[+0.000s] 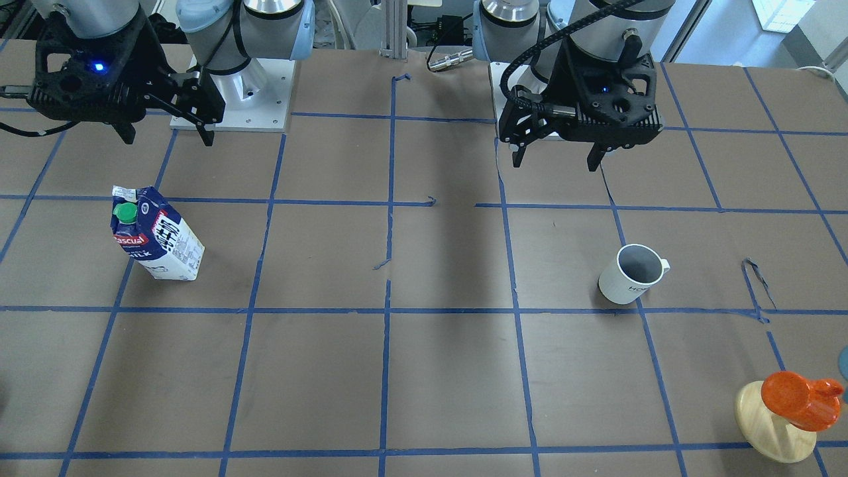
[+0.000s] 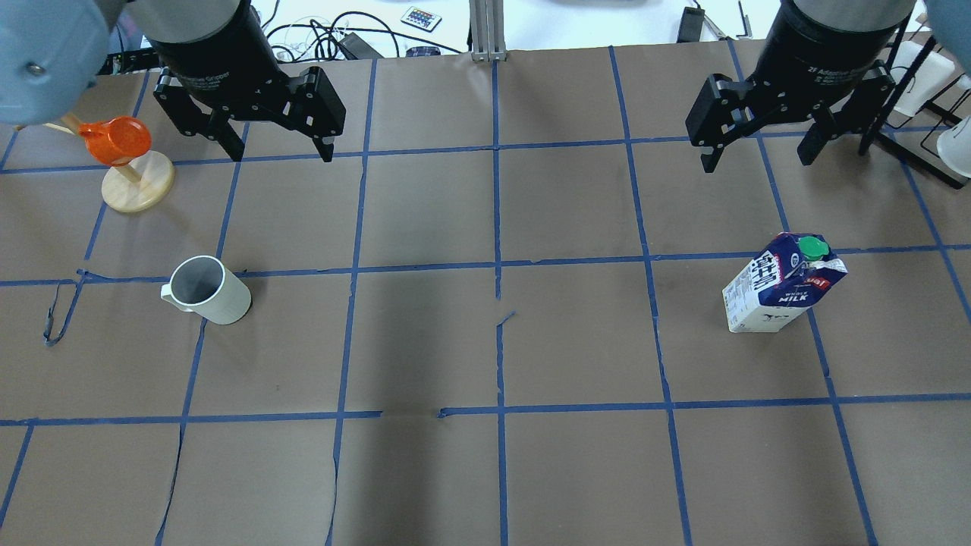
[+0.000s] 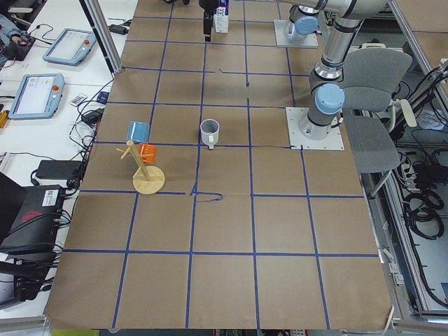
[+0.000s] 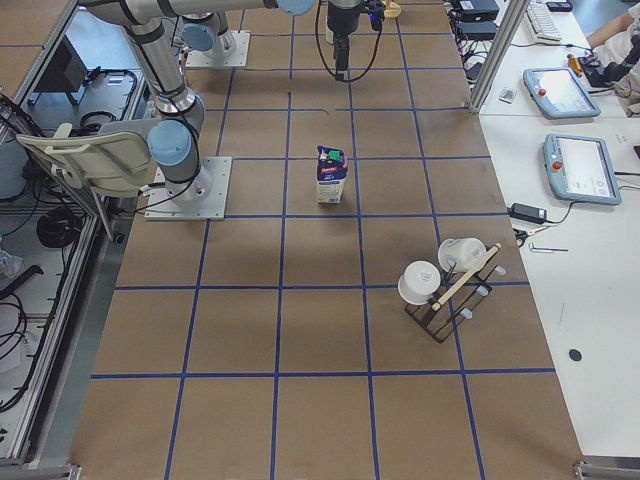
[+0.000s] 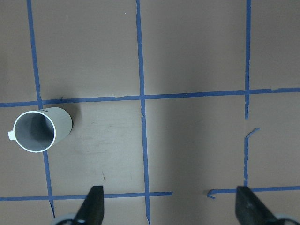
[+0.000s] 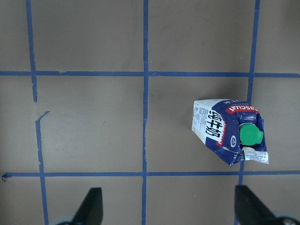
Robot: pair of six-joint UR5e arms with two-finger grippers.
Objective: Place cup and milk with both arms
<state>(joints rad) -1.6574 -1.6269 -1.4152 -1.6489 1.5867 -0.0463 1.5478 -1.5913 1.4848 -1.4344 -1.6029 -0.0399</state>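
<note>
The cup (image 2: 205, 290), a small white mug with a grey inside, stands upright on the left half of the table; it also shows in the front view (image 1: 629, 275) and the left wrist view (image 5: 40, 130). My left gripper (image 2: 281, 148) is open and empty, high above the table beyond the cup and a little to its right. The milk (image 2: 781, 292), a blue and white carton with a green cap, stands upright on the right half, also seen in the front view (image 1: 156, 235) and right wrist view (image 6: 229, 131). My right gripper (image 2: 756, 159) is open and empty, above and beyond the carton.
A wooden stand with an orange cup (image 2: 125, 163) is at the far left, well away from the left gripper. A black rack with white cups (image 4: 445, 280) stands at the far right end. Blue tape lines grid the brown table (image 2: 493, 341).
</note>
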